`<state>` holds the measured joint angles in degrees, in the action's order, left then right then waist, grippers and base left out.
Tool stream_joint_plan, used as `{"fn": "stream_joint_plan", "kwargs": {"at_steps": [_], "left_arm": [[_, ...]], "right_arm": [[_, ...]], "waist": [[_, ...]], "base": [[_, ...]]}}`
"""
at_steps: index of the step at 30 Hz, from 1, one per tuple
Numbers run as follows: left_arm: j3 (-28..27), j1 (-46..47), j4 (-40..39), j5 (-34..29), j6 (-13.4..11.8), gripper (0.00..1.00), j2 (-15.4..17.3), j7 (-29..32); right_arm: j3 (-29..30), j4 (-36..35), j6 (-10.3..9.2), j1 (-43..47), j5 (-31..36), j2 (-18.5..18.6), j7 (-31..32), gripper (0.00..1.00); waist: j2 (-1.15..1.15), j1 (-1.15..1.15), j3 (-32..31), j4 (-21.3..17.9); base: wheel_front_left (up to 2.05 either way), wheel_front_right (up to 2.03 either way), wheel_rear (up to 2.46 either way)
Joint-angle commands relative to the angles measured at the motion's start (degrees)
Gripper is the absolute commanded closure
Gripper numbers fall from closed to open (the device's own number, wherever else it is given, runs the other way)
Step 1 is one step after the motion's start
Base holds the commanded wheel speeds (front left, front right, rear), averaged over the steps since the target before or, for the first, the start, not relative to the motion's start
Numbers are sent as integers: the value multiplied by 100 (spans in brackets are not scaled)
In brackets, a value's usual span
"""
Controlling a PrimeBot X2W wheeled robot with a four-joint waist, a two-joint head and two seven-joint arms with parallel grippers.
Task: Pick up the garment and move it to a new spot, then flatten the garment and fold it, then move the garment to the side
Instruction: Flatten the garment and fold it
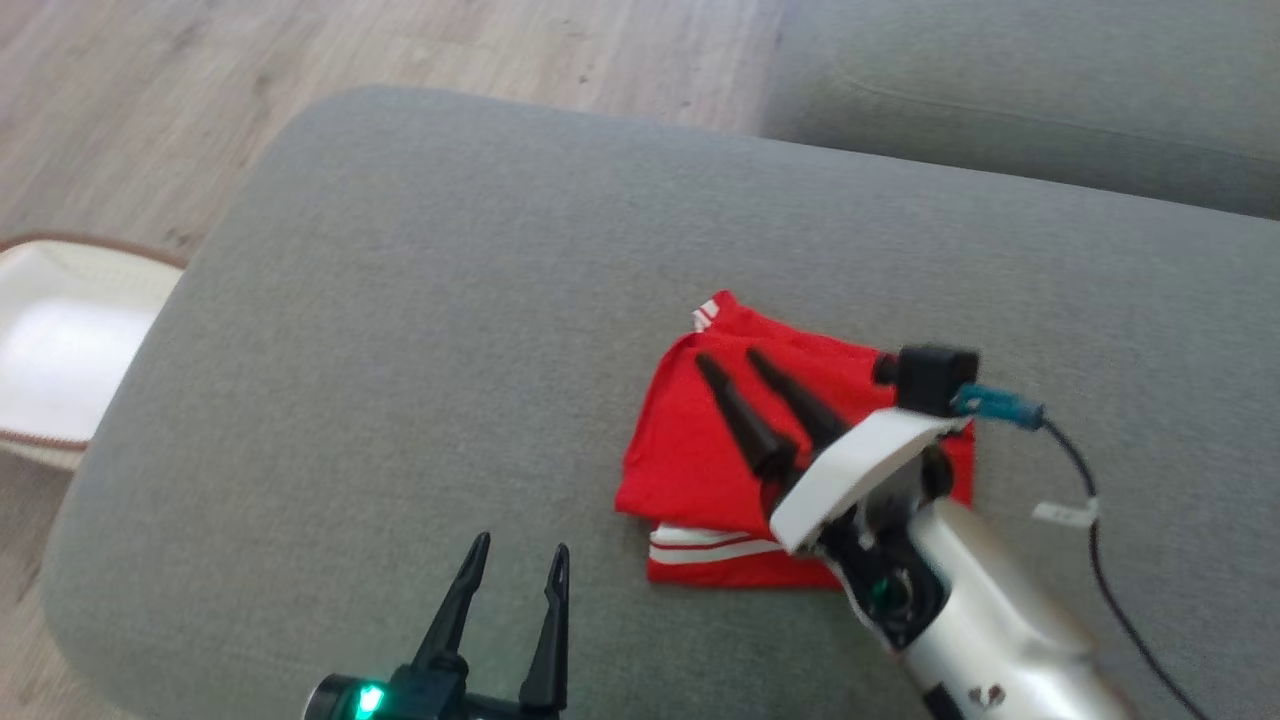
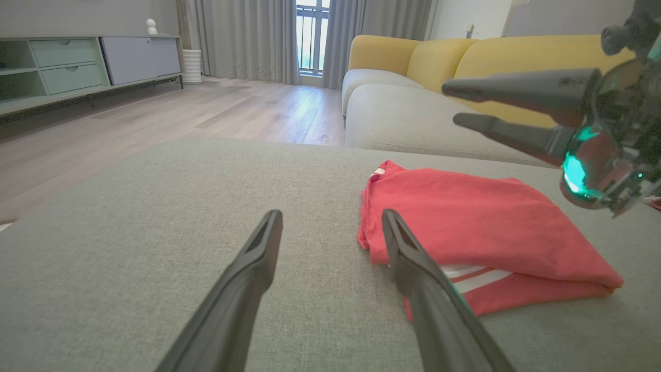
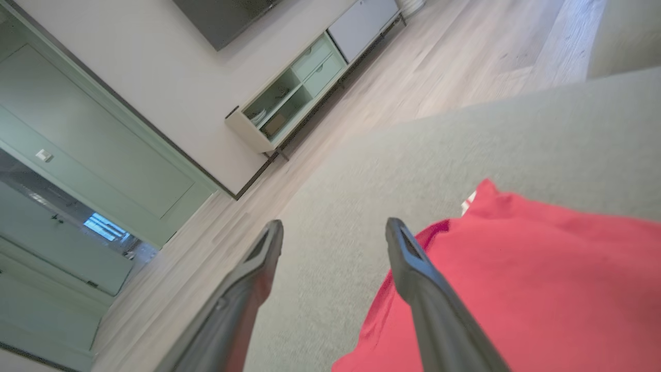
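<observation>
Red folded garment (image 1: 690, 450) lies under our right gripper (image 1: 730, 358), beside our left gripper (image 1: 522, 545), both spread empty; snagging a layer would unfold it.

You are looking along your right claw (image 3: 334, 225), its two dark fingers spread wide with only grey fabric between the tips. The red garment (image 3: 516, 279) lies folded on the grey cushion (image 3: 465, 139) at the lower right, a small white stripe showing at its upper corner. The right-hand finger (image 3: 413, 268) crosses in front of the garment's near edge; you cannot tell whether it touches. Beyond the cushion lie a pale wood floor (image 3: 439, 67) and a low cabinet (image 3: 304, 88) with green drawers against the wall.
</observation>
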<state>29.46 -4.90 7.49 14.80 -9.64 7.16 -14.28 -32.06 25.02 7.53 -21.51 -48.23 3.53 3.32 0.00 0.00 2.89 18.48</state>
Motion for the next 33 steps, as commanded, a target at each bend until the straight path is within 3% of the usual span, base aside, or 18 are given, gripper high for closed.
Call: {"fn": "stream_joint_plan", "kwargs": {"at_steps": [1,8,17,24,33], "left_arm": [[-206,242,-143,22,-42,0,-48,-62],[-369,156,-252,28,-173,0,28,-67],[-598,-14,-419,124,-349,0,87,-69],[-754,-187,-475,184,-444,0,111,-71],[-905,-504,-510,59,-489,0,104,-71]], "right_arm": [[23,-257,-4,-347,99,-65,-148,0],[869,-623,-4,-60,1074,301,-750,0],[1733,-948,-4,1026,1941,886,-1542,0],[2086,-1170,-4,2082,2672,961,-1820,0],[2390,-1806,-4,2995,3109,760,-1830,0]], "waist": [[0,0,-63,-111],[0,0,-305,-593],[0,0,-558,-1185],[0,0,-731,-1421],[0,0,-875,-1539]], "base": [[0,0,0],[0,0,0],[0,0,0],[0,0,0],[0,0,0]]}}
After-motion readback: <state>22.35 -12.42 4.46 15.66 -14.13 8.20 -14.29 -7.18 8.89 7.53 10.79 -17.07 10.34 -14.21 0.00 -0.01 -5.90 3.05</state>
